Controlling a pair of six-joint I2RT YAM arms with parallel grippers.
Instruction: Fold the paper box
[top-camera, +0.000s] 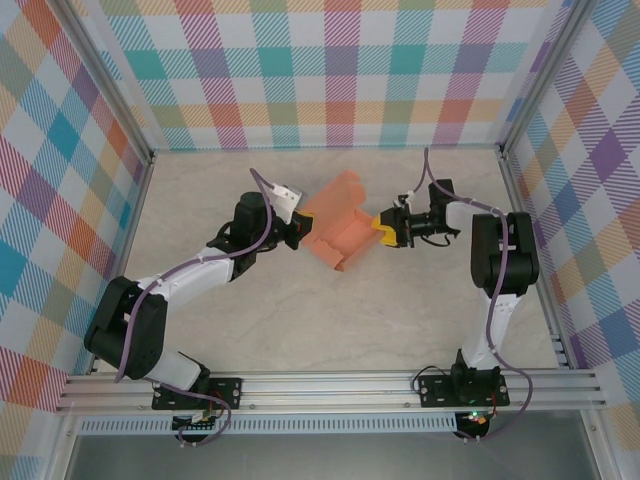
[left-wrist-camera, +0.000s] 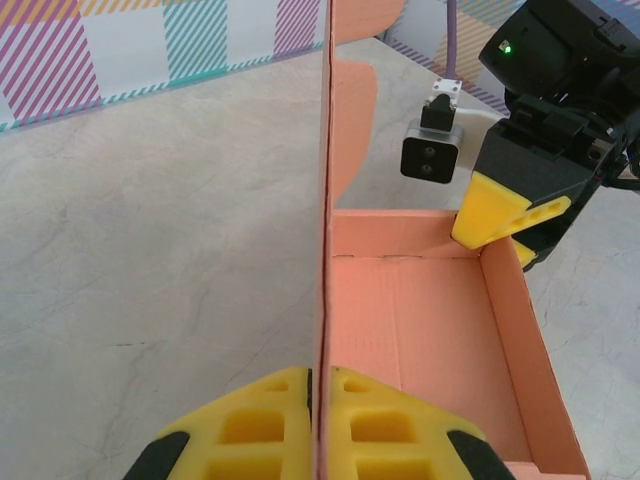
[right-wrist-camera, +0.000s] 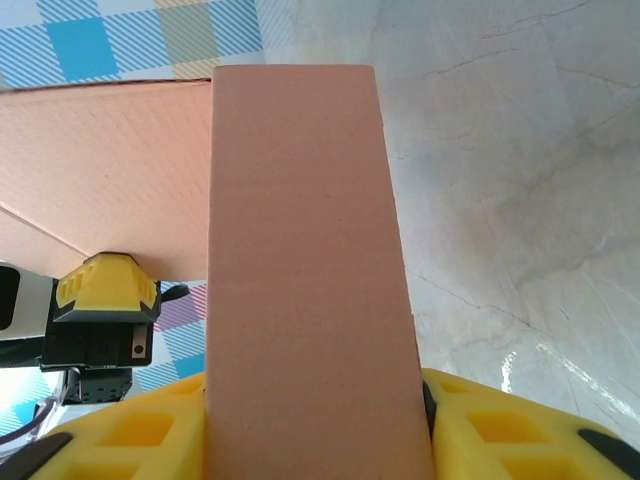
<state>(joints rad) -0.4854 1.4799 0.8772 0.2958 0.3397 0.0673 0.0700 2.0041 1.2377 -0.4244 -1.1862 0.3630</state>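
Left gripper (left-wrist-camera: 320, 378) is clamped tight, its yellow fingertips pressed together on a thin upright panel of the paper box (top-camera: 340, 238). That's a firm pinch at the box's left end. Over on the other side, the right gripper (top-camera: 384, 230) has its jaws about halfway apart. A salmon strip of cardboard fills the gap, its edges meeting both fingers (right-wrist-camera: 480, 425), so it has hold of the box at the right end. The box sits between the two grippers, around the middle of the table (top-camera: 300, 330), a touch toward the far side. It's an open tray with low walls up and a tall rounded flap rising along its far-left edge. Plaid walls (top-camera: 320, 70) ring the table.
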